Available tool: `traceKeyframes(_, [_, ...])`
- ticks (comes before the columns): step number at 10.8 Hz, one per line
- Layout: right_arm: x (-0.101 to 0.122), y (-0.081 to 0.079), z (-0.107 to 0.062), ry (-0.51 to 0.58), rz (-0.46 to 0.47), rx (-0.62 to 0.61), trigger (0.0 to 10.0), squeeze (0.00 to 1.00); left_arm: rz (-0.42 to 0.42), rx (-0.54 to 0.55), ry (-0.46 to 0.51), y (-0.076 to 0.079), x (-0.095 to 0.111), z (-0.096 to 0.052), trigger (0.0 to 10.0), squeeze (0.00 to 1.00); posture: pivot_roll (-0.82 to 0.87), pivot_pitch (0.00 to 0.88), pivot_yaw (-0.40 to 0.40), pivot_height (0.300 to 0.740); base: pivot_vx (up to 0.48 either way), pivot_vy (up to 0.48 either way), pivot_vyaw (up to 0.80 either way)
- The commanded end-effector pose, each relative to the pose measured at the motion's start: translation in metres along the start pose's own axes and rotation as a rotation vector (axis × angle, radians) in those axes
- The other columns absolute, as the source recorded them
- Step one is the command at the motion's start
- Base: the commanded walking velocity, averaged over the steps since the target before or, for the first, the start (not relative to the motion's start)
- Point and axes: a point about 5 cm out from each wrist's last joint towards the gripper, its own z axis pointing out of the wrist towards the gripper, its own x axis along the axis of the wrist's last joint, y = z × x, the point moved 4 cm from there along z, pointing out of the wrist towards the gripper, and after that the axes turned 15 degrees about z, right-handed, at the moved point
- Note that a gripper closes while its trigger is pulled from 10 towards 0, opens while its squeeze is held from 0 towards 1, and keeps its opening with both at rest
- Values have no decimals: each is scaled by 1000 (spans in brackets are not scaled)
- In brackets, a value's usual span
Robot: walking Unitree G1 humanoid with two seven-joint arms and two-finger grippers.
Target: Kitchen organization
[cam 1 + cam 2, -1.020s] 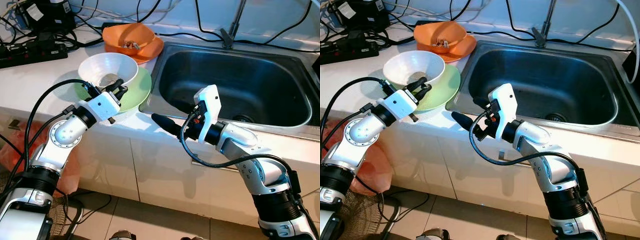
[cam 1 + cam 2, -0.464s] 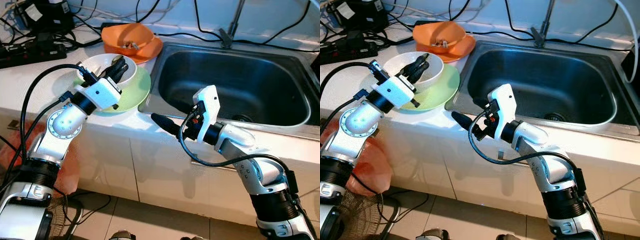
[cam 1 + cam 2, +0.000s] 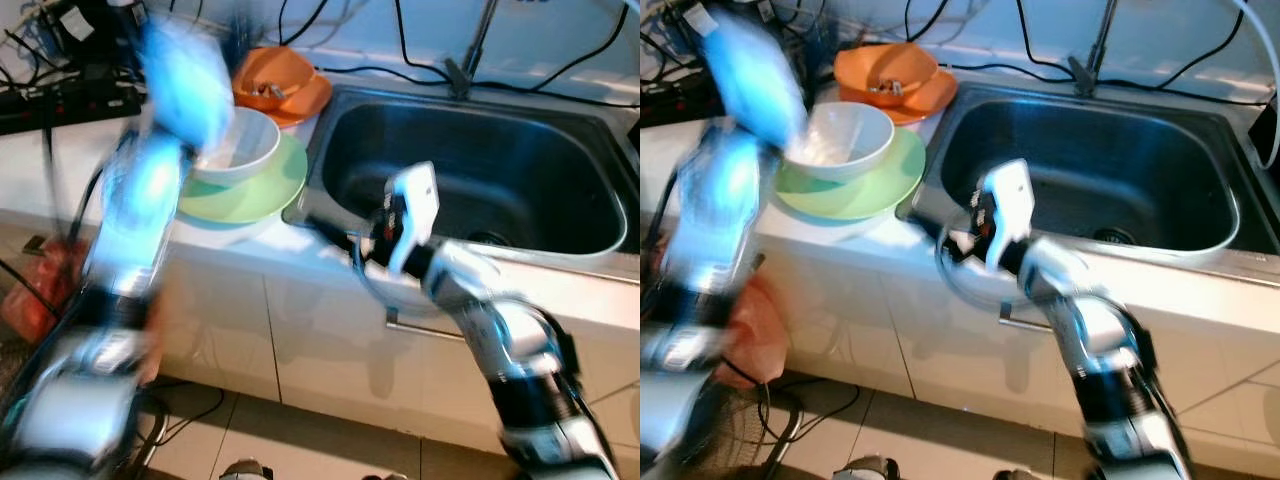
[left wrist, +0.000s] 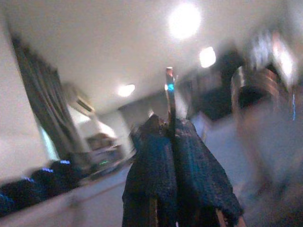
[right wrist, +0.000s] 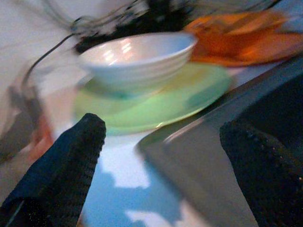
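— Bowls first: where, and holding what?
— White bowl nested on green plate, on the counter just beside the sink. Looks empty, though too blurred to be sure. Orange bowl behind it on an orange plate, with small scraps inside.
— Nearer arm?
— Left gripper, smeared by motion above the white bowl; fingers pressed together around a thin upright stick, seemingly a utensil.
— And the other?
— Right gripper spread wide, holding nothing, low at the sink's front rim, bowl ahead toward the robot's left.

Silver arms, black textured fingers
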Motion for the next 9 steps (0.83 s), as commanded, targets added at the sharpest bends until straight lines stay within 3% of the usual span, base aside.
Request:
traceKeyframes(1, [7, 9, -2, 32, -3, -48, 10000, 0, -91, 20, -29, -6, -3, 0, 0, 0, 113, 64, 3, 740, 0, 0, 0])
traceKeyframes(3, [18, 26, 0, 108, 36, -156, 10000, 0, -629, 159, -168, 5, -32, 3, 0, 0, 107, 59, 12, 740, 0, 0, 0])
traceKeyframes(4, [26, 37, -2, 164, 87, -228, 10000, 0, -825, 169, -231, 19, -45, -3, 0, 0, 101, 59, 18, 740, 0, 0, 0])
traceKeyframes(6, [41, 59, -3, 304, 302, -343, 10000, 0, -1095, 164, -361, 51, -69, -22, 0, 0, 101, 65, 31, 740, 0, 0, 0])
traceKeyframes(7, [42, 61, -2, 327, 362, -346, 10000, 0, -1162, 164, -382, 57, -72, -24, 0, 0, 104, 69, 37, 740, 0, 0, 0])
traceKeyframes(9, [48, 60, 6, 395, 567, -315, 10000, 0, -1382, 165, -435, 76, -79, -30, 0, 0, 104, 77, 46, 740, 0, 0, 0])
